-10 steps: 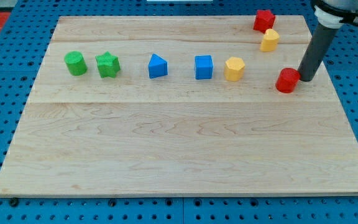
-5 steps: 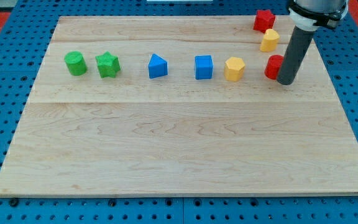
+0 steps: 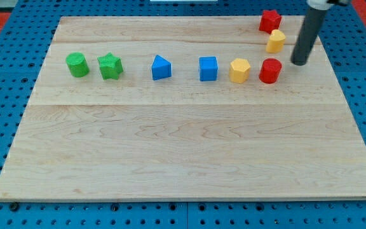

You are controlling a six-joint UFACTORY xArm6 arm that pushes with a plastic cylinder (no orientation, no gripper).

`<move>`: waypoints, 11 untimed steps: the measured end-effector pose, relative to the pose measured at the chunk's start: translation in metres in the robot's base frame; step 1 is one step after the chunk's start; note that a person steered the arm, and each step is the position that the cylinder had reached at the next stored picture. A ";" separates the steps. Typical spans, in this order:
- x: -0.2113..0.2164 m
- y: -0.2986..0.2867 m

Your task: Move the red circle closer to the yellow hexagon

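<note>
- Red circle (image 3: 270, 70): short upright cylinder, flat round top, bright red; stands on the board in the upper right of the frame, in the row of blocks that runs across the upper part.
- Yellow hexagon (image 3: 239, 70): just beside the red circle, on its left; a narrow gap of board shows between the two, so they are not touching.
- My tip (image 3: 298, 62): lower end of a straight dark rod that enters from the top right corner of the frame; it sits to the right of the red circle and slightly higher in the frame, near it but apart, with bare board between. The rod carries no fingers, so there is nothing to stand apart or together; it grips nothing.
- Yellow block (image 3: 275, 41): rounded, shape unclear; above the red circle, left of the rod.
- Red block (image 3: 270, 20): angular, shape unclear; at the top edge of the board, just above the yellow block.
- Blue cube (image 3: 208, 69): left of the yellow hexagon, a clear gap between.
- Blue triangle (image 3: 161, 67): further left in the same row.
- Green star (image 3: 110, 66): left part of the row.
- Green circle (image 3: 77, 65): just beside the green star, leftmost in the row.
- Board (image 3: 183, 152): pale wood, on a blue pegboard surface.
</note>
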State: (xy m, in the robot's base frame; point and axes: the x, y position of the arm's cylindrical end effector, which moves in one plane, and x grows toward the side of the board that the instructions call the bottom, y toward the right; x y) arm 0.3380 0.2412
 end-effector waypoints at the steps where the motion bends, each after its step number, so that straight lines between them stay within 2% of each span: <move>1: 0.000 0.014; 4: 0.000 0.015; 5: 0.012 0.049; 6: 0.032 0.052; 8: 0.032 -0.024; 9: 0.026 -0.050; 10: 0.014 -0.045; 11: -0.028 -0.050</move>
